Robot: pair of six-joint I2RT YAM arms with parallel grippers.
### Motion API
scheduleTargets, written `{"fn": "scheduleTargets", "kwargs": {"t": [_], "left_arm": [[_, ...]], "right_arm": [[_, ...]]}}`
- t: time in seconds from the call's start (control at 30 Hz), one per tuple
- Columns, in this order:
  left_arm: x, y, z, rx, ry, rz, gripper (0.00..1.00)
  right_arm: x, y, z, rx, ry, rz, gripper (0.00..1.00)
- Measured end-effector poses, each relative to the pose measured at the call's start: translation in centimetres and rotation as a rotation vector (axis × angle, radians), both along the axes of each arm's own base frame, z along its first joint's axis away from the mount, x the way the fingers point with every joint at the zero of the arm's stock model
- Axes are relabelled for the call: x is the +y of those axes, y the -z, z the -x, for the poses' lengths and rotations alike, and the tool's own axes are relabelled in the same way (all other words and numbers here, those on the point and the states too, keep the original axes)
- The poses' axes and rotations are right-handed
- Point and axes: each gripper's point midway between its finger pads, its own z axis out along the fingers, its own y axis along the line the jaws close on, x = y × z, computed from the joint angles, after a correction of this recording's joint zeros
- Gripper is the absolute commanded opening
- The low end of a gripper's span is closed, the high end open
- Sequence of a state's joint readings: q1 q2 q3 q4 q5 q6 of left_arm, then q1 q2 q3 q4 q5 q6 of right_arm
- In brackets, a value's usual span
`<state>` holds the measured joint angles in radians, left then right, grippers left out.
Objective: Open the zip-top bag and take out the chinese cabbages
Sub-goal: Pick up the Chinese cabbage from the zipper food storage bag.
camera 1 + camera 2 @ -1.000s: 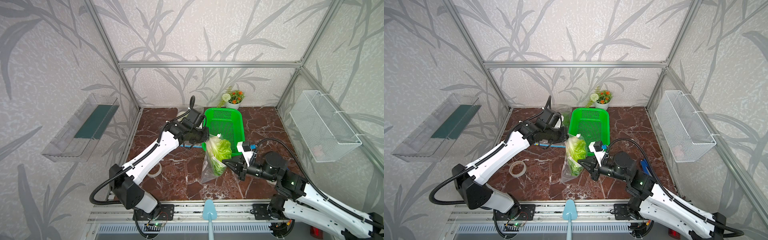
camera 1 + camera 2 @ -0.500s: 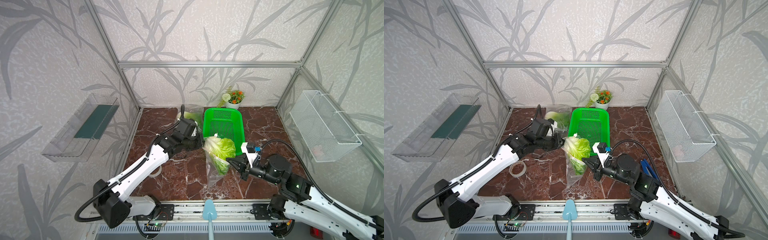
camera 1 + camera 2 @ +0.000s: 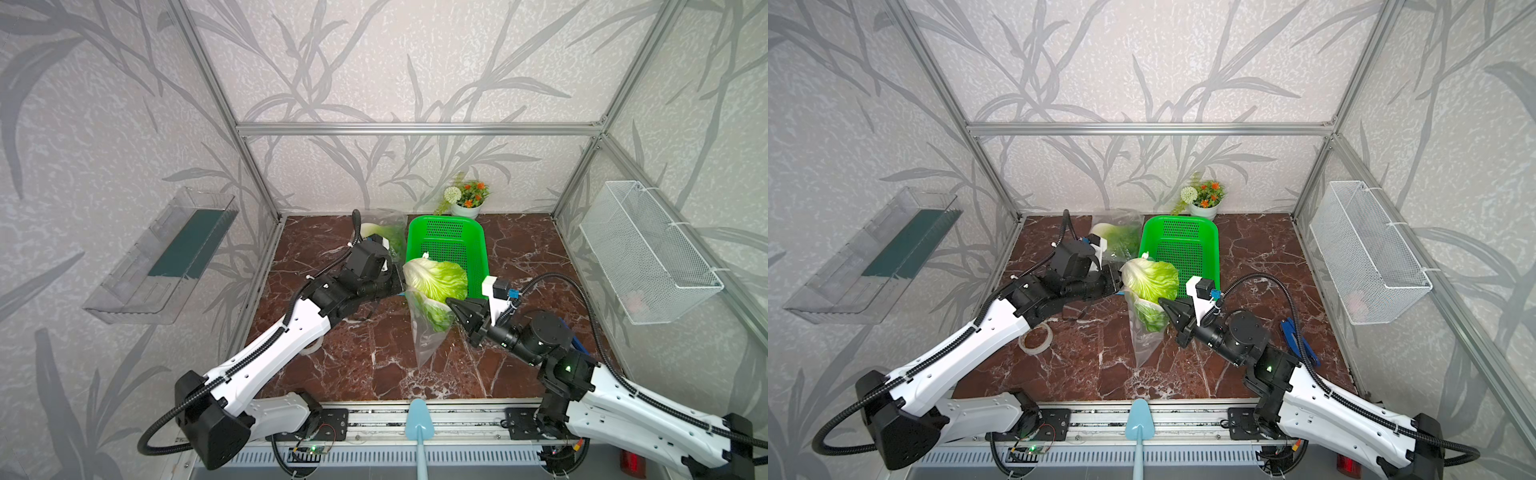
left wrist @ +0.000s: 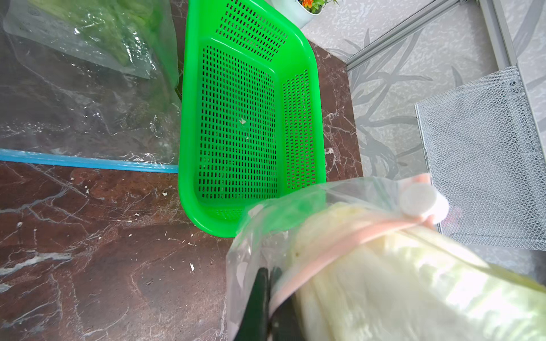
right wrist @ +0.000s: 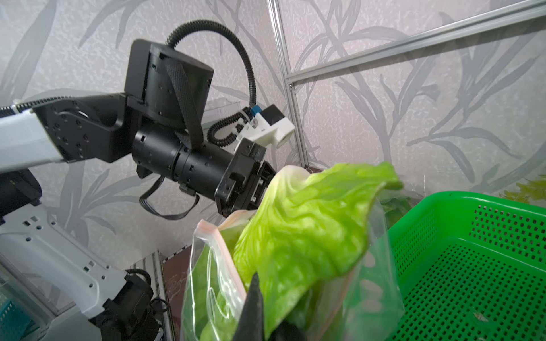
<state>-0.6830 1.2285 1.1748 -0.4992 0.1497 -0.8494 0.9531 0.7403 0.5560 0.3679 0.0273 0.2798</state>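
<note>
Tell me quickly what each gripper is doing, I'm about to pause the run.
Left gripper: shut on the zip-top bag, at its rim.
Right gripper: shut on the opposite side of that rim.

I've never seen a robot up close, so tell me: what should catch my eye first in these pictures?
A pale green cabbage hangs in mid-air at the centre, half out of a clear bag, with the left gripper at its white end and the right gripper pinching the bag's mouth. Right behind it sits a bright green basket, and beside that, at the back, a second cabbage lies in its own bag.
</note>
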Motion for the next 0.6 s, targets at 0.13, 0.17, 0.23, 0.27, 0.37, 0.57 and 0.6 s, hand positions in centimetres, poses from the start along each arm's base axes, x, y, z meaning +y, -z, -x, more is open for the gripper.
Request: {"fn": "scheduleTargets", "kwargs": {"t": [0.13,0.17,0.23,0.27,0.37,0.57,0.6], "left_arm": [[0.0,-0.7,-0.4,-0.039,-0.025,0.011,0.00],[0.1,-0.8,-0.5,-0.049,-0.038,0.015,0.00],[0.7,-1.1,-0.7,-0.069,-0.072,0.021,0.00],[1.0,-1.3,-0.8,-0.079,-0.088,0.022,0.00],[2.2,-2.1,-0.7,-0.114,-0.145,0.033,0.00],[3.6,-4.9,-0.7,-0.205,-0.208,0.075,0.00],[3.5,-5.0,-0.8,-0.208,-0.208,0.077,0.00]], "right_arm": [[0.3,-0.8,-0.6,-0.004,0.018,-0.052,0.00],[0.5,-0.9,-0.8,-0.001,0.019,-0.060,0.00],[0.7,-0.7,-1.0,0.012,0.020,-0.065,0.00],[0.8,-0.6,-1.0,0.015,0.020,-0.065,0.00],[1.0,-0.1,-0.8,0.029,0.020,-0.051,0.00],[1.2,1.2,-0.4,0.076,0.015,0.016,0.00],[1.3,1.4,-0.4,0.085,0.015,0.023,0.00]]}}
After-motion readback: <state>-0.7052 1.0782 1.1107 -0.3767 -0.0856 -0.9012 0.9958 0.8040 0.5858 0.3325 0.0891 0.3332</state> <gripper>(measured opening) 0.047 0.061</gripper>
